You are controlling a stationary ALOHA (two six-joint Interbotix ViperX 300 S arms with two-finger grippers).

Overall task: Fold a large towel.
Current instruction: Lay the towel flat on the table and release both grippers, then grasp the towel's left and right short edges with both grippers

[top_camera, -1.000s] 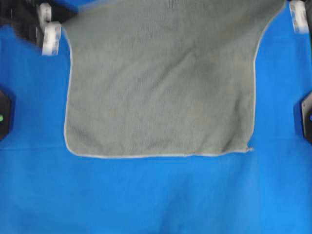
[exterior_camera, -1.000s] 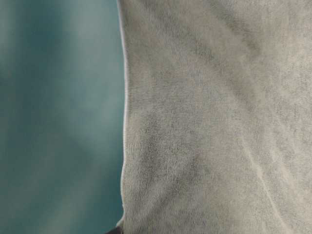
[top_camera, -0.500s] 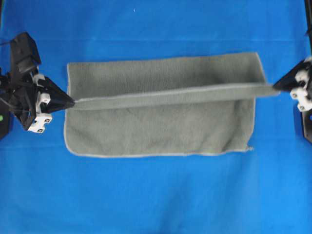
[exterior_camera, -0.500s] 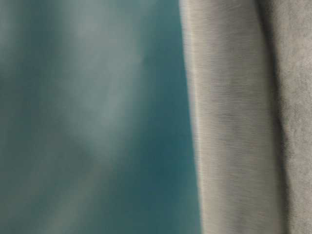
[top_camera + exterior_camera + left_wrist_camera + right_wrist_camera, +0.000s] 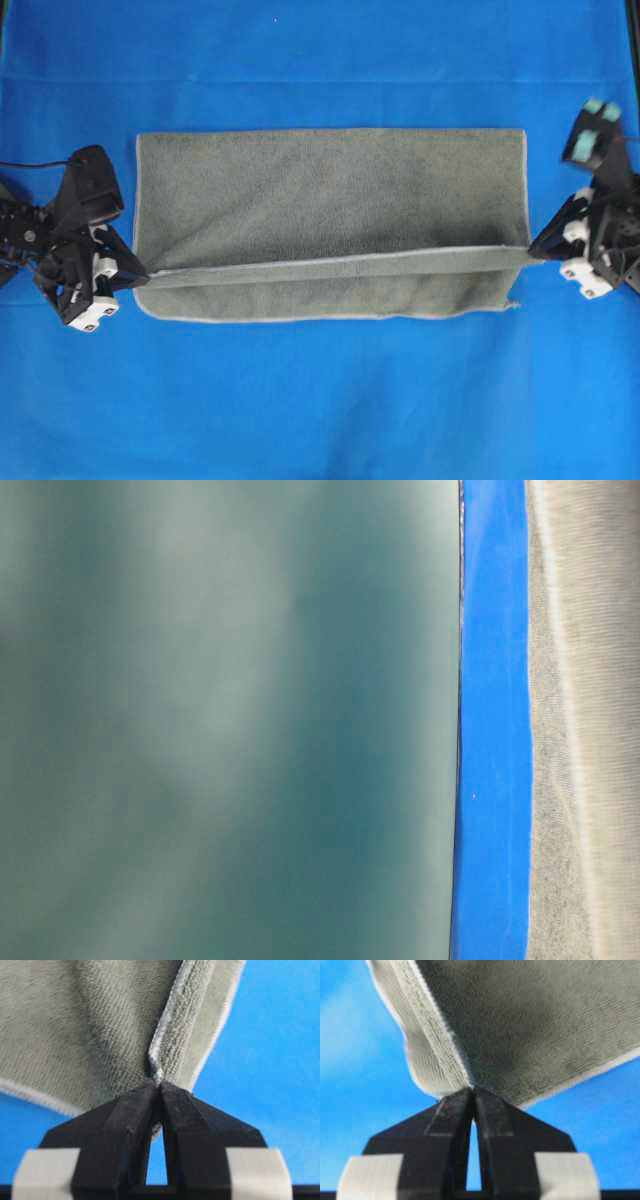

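The large towel (image 5: 330, 195) is grey-green with a pale hem and lies folded over on the blue cloth in the overhead view. Its upper layer ends in a hem that runs from side to side just short of the near edge. My left gripper (image 5: 146, 275) is shut on the left corner of that upper layer, and my right gripper (image 5: 532, 247) is shut on the right corner. In the left wrist view the left gripper (image 5: 158, 1085) pinches the towel (image 5: 85, 1025) at the hem. In the right wrist view the right gripper (image 5: 472, 1091) pinches the towel (image 5: 530, 1020) likewise. At table level only a strip of towel (image 5: 590, 730) shows at the right edge.
The blue cloth surface (image 5: 320, 400) spreads beyond the towel on every side. A narrow band of the lower towel layer (image 5: 330, 300) sticks out in front of the held hem. A blurred grey-green expanse (image 5: 220, 720) fills most of the table-level view.
Both grippers have carried the held hem toward the near edge, from high above the table down low. The upper layer now covers most of the lower one.
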